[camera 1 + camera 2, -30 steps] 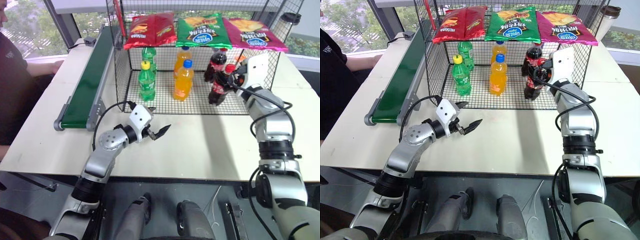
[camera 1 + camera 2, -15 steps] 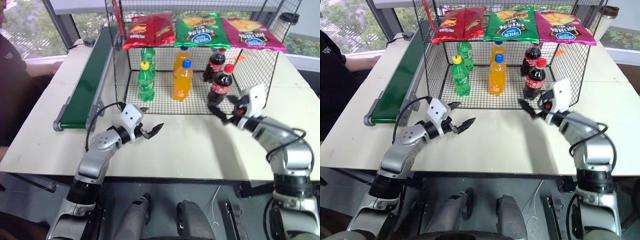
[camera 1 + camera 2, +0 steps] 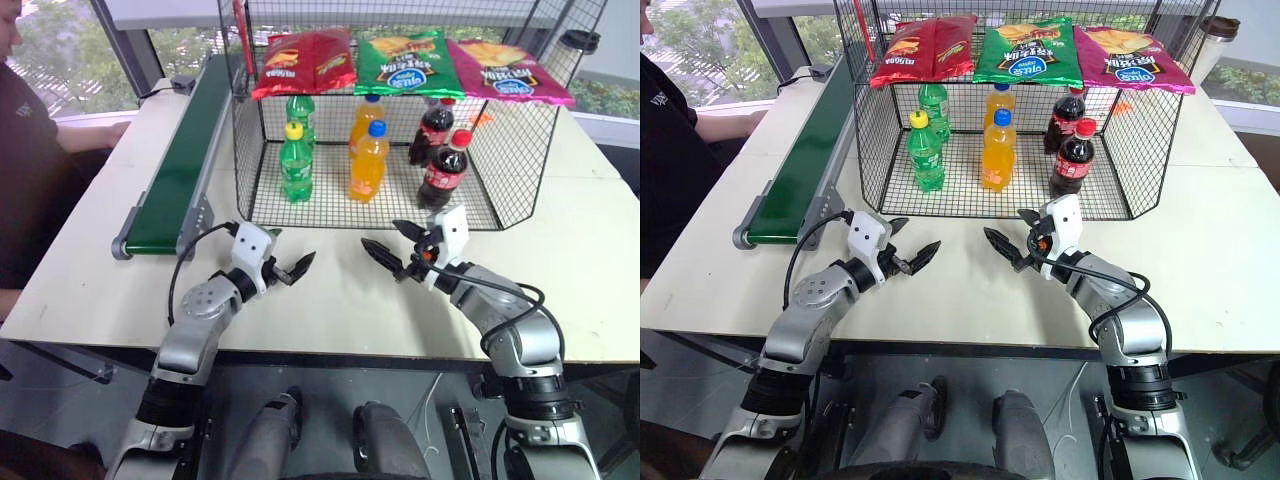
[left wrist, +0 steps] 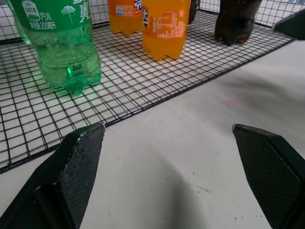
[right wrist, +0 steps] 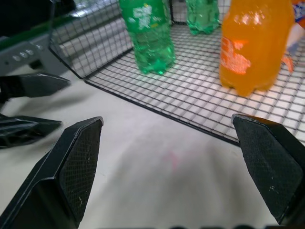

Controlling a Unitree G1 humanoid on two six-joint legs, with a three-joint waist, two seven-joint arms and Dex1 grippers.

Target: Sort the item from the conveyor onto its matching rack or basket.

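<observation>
Table (image 3: 330, 300) white, windows (image 3: 60, 50) behind; left fingers (image 3: 293, 265) and right fingers (image 3: 392, 245) spread, nothing held.

Head stereo pair looks forward and down over the table (image 3: 560, 300), wire basket (image 3: 250, 130) upper centre of frame, conveyor (image 3: 180, 170) upper left. Left wrist cam sits low, close to the tabletop, facing the basket floor. Right wrist cam likewise. Both share the green bottle (image 4: 57, 43) and orange bottle (image 5: 255, 43).

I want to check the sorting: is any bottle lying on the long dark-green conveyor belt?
No. The dark-green conveyor belt is bare, and all six bottles stand inside the black wire basket.
</observation>
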